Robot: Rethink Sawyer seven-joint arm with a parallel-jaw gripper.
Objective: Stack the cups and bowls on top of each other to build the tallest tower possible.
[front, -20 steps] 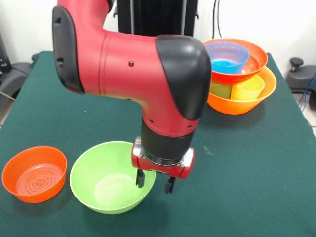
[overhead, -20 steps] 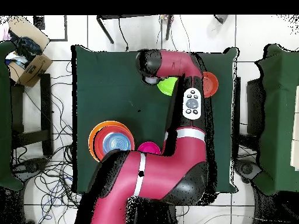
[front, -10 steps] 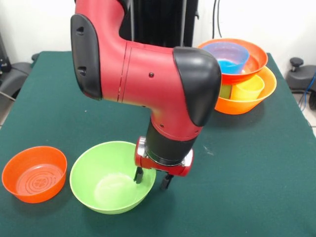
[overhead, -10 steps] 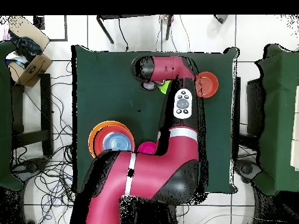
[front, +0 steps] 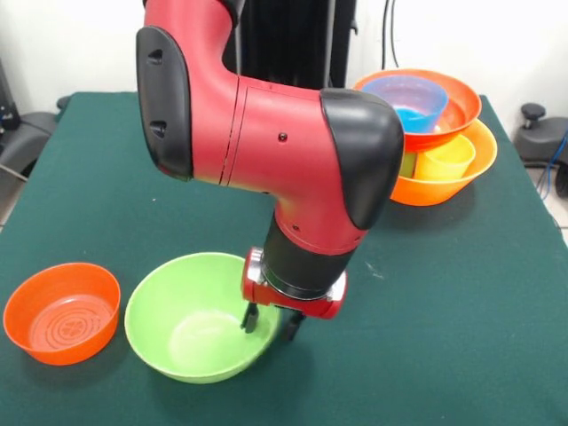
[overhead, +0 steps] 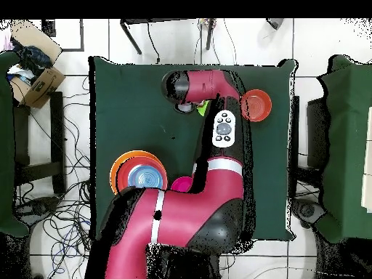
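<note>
The lime green bowl (front: 191, 319) sits near the front of the table. My gripper (front: 271, 323) is down at its right rim and open: one finger is inside the bowl and the other outside, with the rim between them. An orange bowl (front: 60, 311) stands just left of it. At the back right is the tower: a big orange bowl (front: 448, 185) holds a yellow cup (front: 444, 158) and a green cup (front: 406, 164), with a red-orange bowl (front: 457, 111) and a blue bowl (front: 410, 102) on top. In the overhead view the arm hides the gripper.
The overhead view shows the tower (overhead: 138, 176) near the robot's base, with a pink bowl (overhead: 182, 183) beside it, half under the arm. The orange bowl (overhead: 256, 105) lies by the table's right edge. A green cloth (front: 461, 302) covers the table.
The gripper has dropped lower over the lime green bowl's rim and its fingers have drawn closer together. The arm's upper links swung to the right in the front view.
</note>
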